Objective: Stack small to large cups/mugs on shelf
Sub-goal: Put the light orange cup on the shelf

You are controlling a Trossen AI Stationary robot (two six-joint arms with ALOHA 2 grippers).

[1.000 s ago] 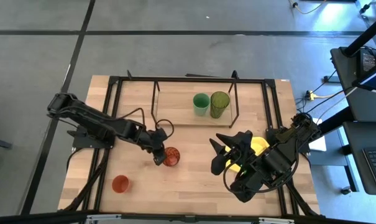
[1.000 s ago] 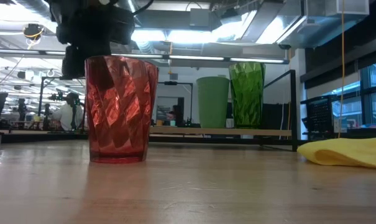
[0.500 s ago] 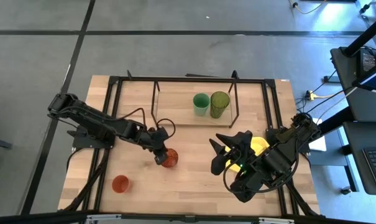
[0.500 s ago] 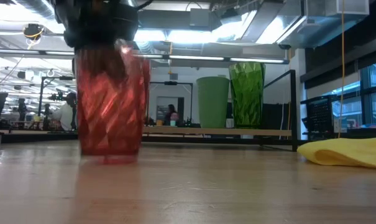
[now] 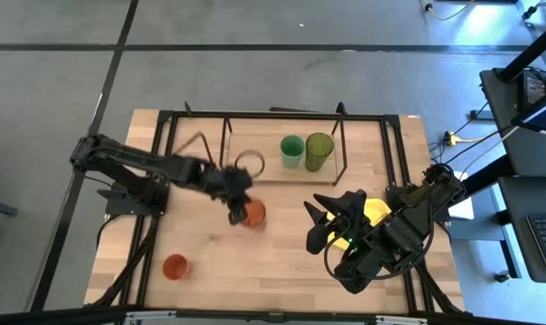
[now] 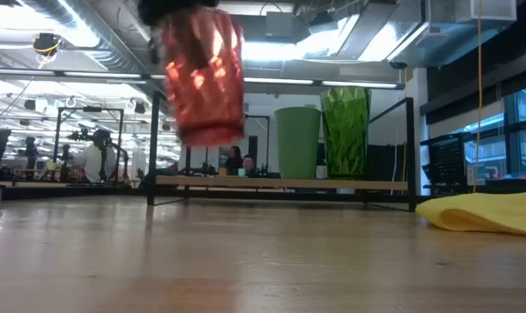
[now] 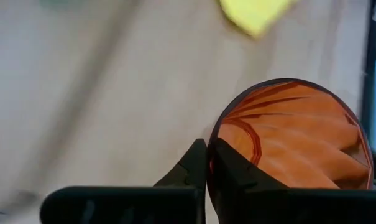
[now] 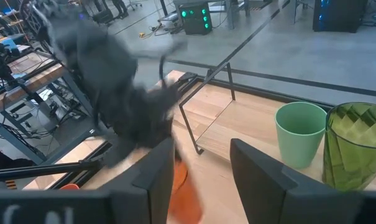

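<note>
My left gripper (image 5: pixel 237 212) is shut on the translucent orange-brown cup (image 5: pixel 254 213), which hangs above the table in the low view (image 6: pixel 202 74). A small orange-red cup (image 5: pixel 174 266) stands upright on the table near the front left. The bright green cup (image 5: pixel 292 151) and the taller olive-green cup (image 5: pixel 319 151) stand side by side on the shelf's wooden board (image 5: pixel 254 167). My right gripper (image 5: pixel 322 221) waits open at the table's right, touching nothing. My left gripper holds the orange-brown cup by its rim (image 7: pixel 214 134), on the side facing the arm. One finger (image 7: pixel 191 165) is outside the wall and the other inside. The fingers come from above. The cup hangs lifted clear of the table, a little tilted, mouth up.
A yellow cloth (image 5: pixel 374 212) lies on the table under my right arm and shows at the right in the low view (image 6: pixel 484 213). The shelf's thin black frame legs (image 5: pixel 226 149) stand at the board's ends. Bare board lies left of the green cup.
My left gripper has shut on the orange-brown cup's rim. It has lifted the cup clear of the table and carried it up and toward the far edge, nearer the shelf. The cup slid and rocked a little as the fingers closed.
</note>
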